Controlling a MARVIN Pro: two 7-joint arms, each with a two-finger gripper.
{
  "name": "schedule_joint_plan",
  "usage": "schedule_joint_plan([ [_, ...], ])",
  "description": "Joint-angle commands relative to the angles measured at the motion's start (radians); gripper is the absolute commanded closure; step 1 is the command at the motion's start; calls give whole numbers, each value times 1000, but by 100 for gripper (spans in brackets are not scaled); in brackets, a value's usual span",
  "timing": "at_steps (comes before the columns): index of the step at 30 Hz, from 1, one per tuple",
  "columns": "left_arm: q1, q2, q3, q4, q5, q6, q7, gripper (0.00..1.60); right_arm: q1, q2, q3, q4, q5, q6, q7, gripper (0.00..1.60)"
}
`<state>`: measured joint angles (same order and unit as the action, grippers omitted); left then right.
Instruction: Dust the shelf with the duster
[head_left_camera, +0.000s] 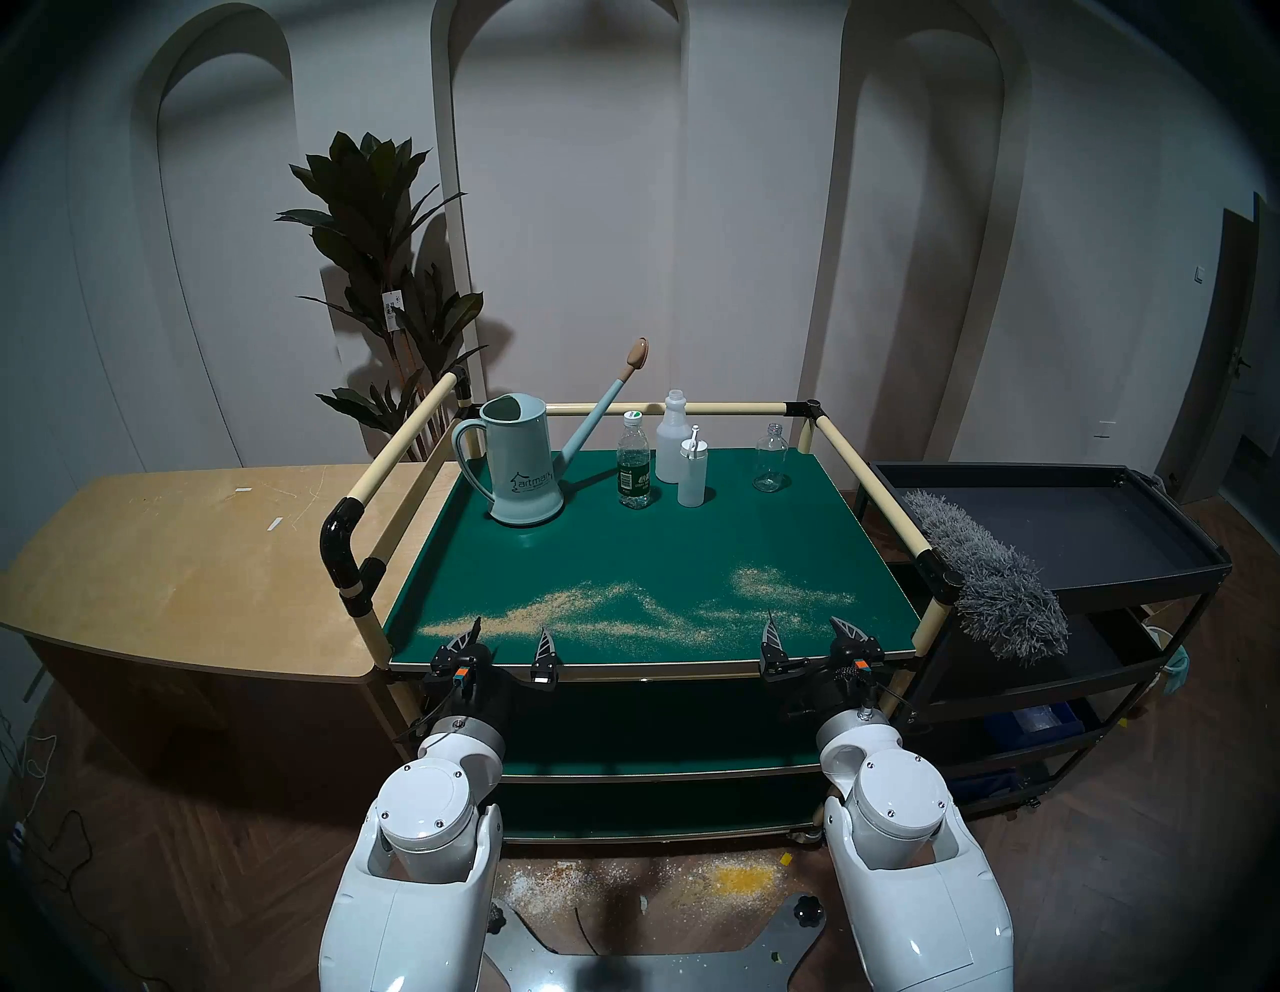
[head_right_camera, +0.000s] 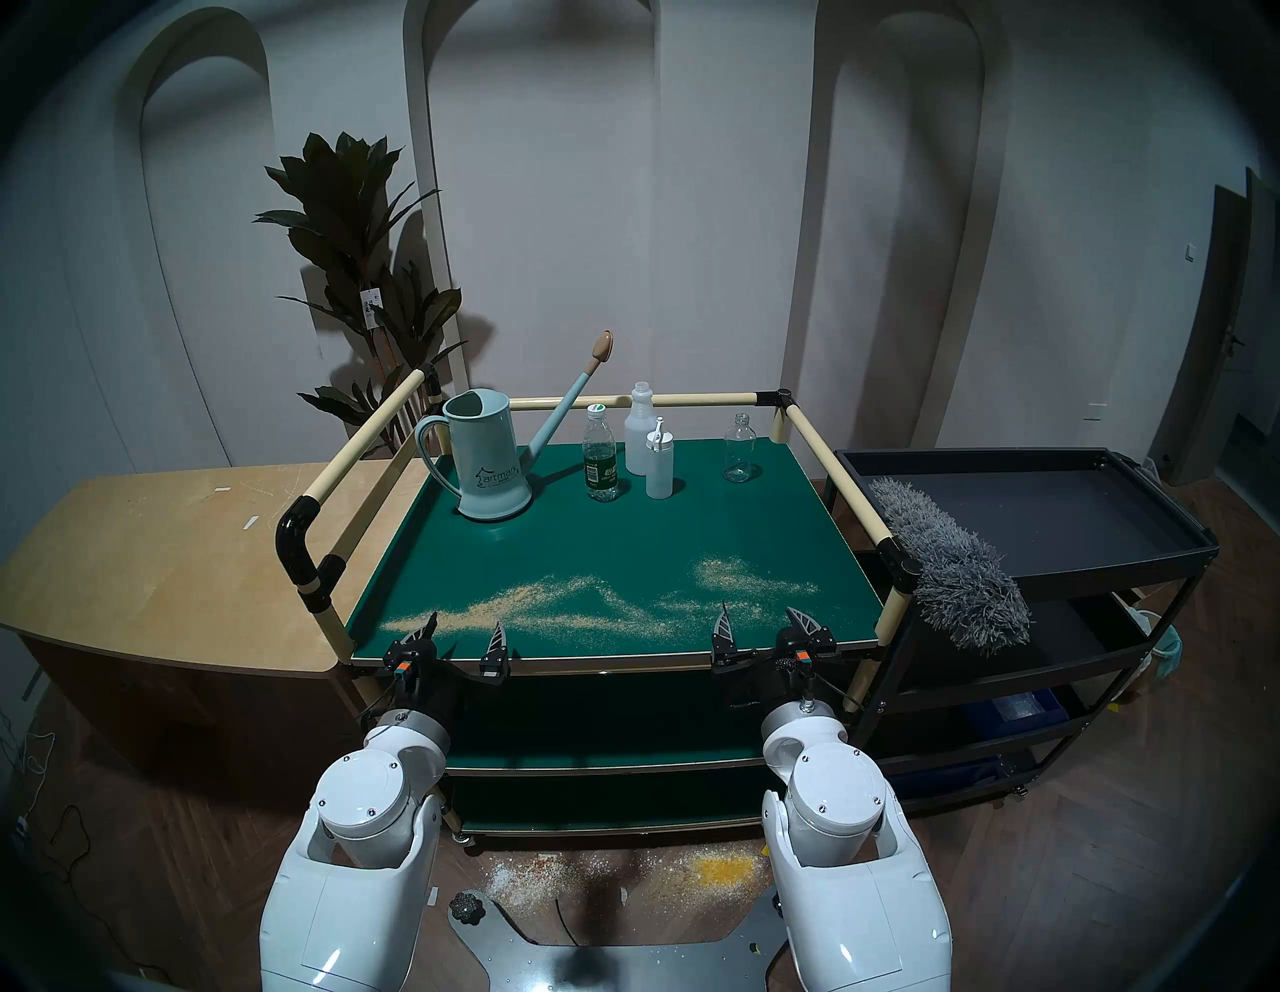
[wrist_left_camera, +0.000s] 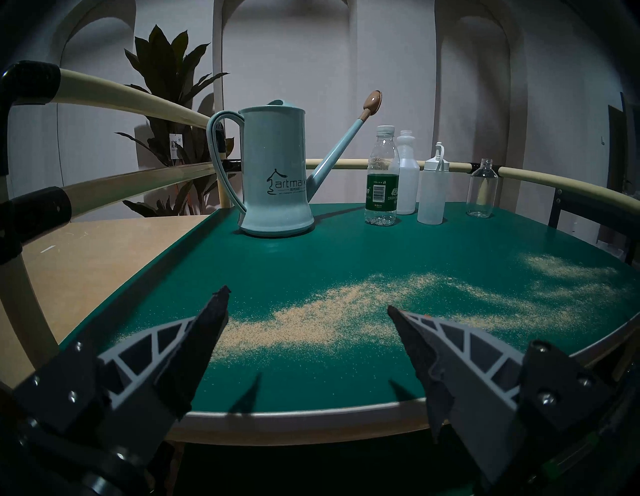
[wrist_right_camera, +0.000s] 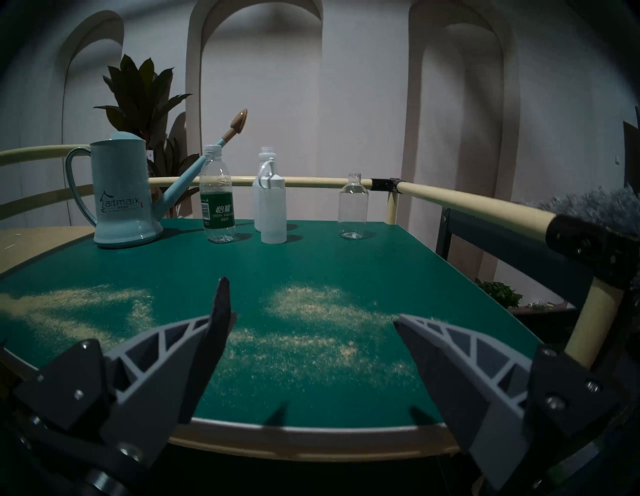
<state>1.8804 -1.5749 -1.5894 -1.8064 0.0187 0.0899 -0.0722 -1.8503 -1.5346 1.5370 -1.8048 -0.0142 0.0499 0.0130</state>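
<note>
The left end effector (head_left_camera: 509, 639) hovered at the near edge of the shelf (head_left_camera: 692, 547), its two fingers spread wide and holding nothing. The right end effector (head_left_camera: 810, 634) hung at the same edge further right, likewise wide apart and empty. Both pointed nearly level across the top green board. Just beyond their fingertips a band of tan powder (head_left_camera: 623, 609) lay scattered over the front part of the board, denser toward the left and in a second patch toward the right.

At the back of the board stood a pale blue watering can (head_left_camera: 521, 461) with a brown-tipped spout, then a clear water bottle with a green label (head_left_camera: 633, 461), a white opaque bottle (head_left_camera: 672, 438), a smaller white squeeze bottle (head_left_camera: 692, 471) in front of it, and, apart to the right, an empty clear bottle (head_left_camera: 771, 458).

The duster (head_left_camera: 983, 571) lay well away from both end effectors, on the top tray of the black cart (head_left_camera: 1108, 533) just right of the shelf, its shaggy grey head overhanging the tray's front rim. A light wooden desk (head_left_camera: 173, 554) stood to the left, a leafy plant (head_left_camera: 377, 277) behind it.
</note>
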Motion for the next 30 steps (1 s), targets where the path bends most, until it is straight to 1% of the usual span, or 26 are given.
schedule_joint_plan([
  [1, -15, 15, -14, -113, -19, 8, -23, 0, 72, 34, 15, -112, -12, 9, 18, 0],
  [4, -31, 15, -36, -151, -40, 16, -27, 0, 92, 45, 30, -148, -11, 14, 25, 0],
  [7, -40, 29, -55, -186, -47, 27, -36, 0, 113, 54, 53, -182, -11, 22, 29, 0],
  [15, -62, 50, -114, -288, -87, 58, -60, 0, 163, 91, 147, -280, -21, 58, 24, 0],
  [19, -64, 58, -145, -347, -113, 84, -75, 0, 177, 107, 214, -336, -19, 99, 20, 0],
  [22, -60, 62, -157, -386, -132, 108, -90, 0, 184, 118, 267, -358, -15, 137, 15, 0],
  [24, -54, 63, -158, -406, -144, 126, -100, 0, 188, 125, 298, -372, -13, 160, 13, 0],
  [30, -40, 70, -158, -451, -180, 199, -135, 0, 180, 150, 404, -403, 4, 269, 15, 0],
])
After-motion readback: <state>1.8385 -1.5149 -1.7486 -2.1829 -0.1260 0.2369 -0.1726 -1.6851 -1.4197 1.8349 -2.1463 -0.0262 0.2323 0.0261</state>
